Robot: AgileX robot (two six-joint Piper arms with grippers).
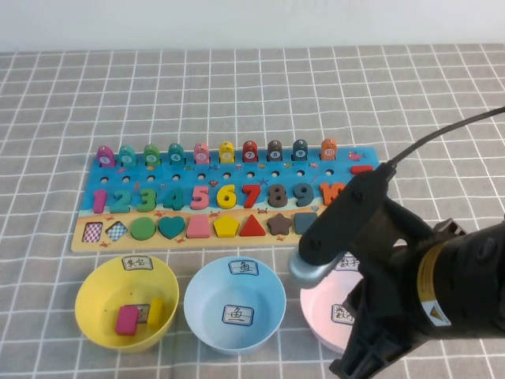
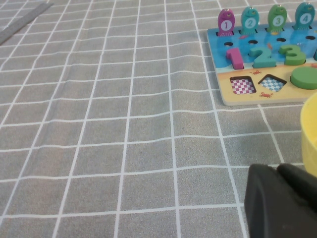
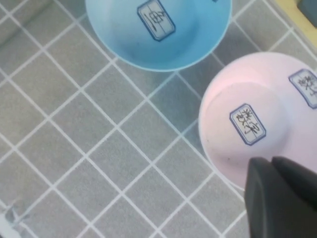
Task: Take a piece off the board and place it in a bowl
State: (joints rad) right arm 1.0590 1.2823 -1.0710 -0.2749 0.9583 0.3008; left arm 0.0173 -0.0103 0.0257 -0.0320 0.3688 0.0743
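The board [image 1: 83, 207] lies across the middle of the table with numbers, shapes and fish pegs. The yellow bowl [image 1: 96, 278] stands in front of its left end. A small yellow block [image 1: 156, 309] and a magenta block [image 1: 127, 320] lie in it; I cannot tell whether the yellow block is the equals-sign piece. My right arm [image 1: 410, 292] reaches over the pink bowl [image 1: 316, 312]. My right gripper [image 3: 277, 198] is shut and empty well above that bowl. My left gripper [image 2: 280, 198] is shut and empty, held well above the table, outside the high view.
A light-blue bowl [image 1: 203, 294] stands between the yellow and pink bowls; it also shows in the right wrist view [image 3: 124, 44]. A red sign block [image 1: 361, 168] sits at the board's right end. The right arm hides the board's right front corner. A grey checked cloth covers the table.
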